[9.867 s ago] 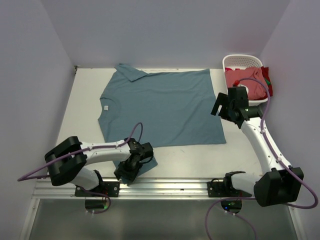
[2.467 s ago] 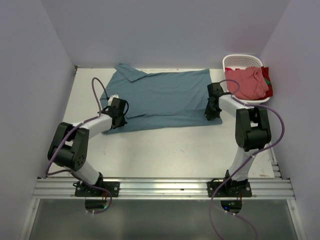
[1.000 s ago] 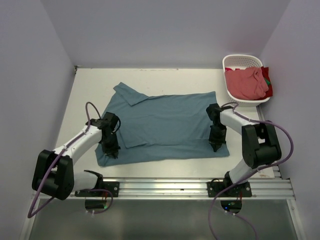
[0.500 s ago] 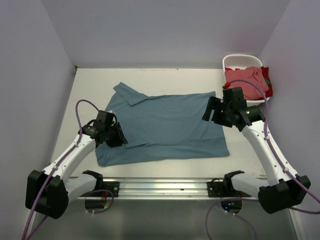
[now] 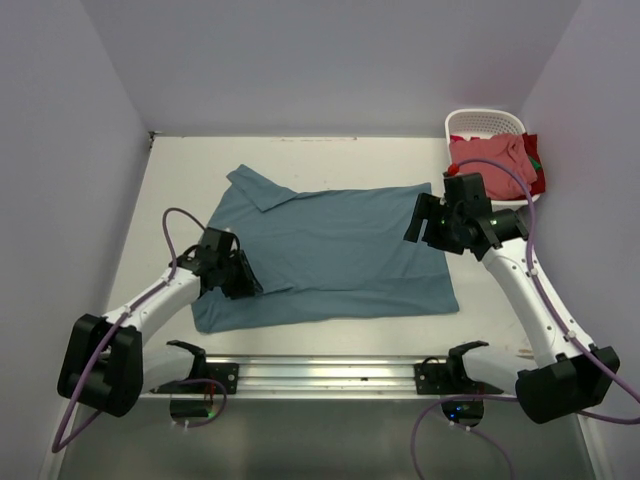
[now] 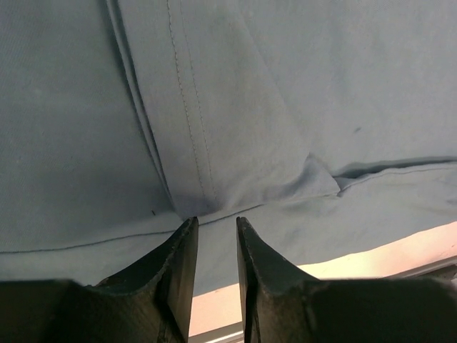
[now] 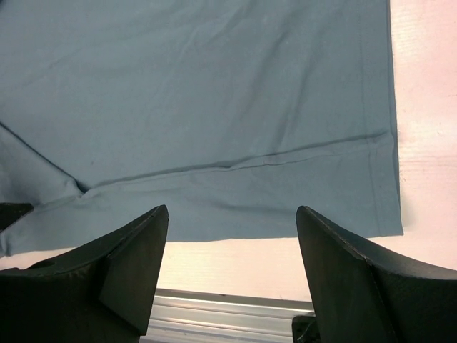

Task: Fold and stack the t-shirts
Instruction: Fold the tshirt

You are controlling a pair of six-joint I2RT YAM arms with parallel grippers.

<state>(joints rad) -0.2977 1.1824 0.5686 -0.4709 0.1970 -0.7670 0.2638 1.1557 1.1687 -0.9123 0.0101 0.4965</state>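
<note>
bench (image 5: 330, 160): white, carries everything | teal t-shirt (image 5: 340, 245): lying flat and doubled over mid-bench, one sleeve poking out far-left | basket (image 5: 485, 121): far-right corner, holds crumpled pink t-shirt (image 5: 490, 165) | right end effector (image 7: 232, 211): spread wide, empty, above teal shirt's right edge | left end effector (image 6: 216, 223): narrow gap, gripping nothing, over near-left fold

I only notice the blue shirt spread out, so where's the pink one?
Overhead view: the salmon pink t-shirt lies heaped in the white slotted basket at the far right corner of the table, right of the teal-blue t-shirt.
</note>
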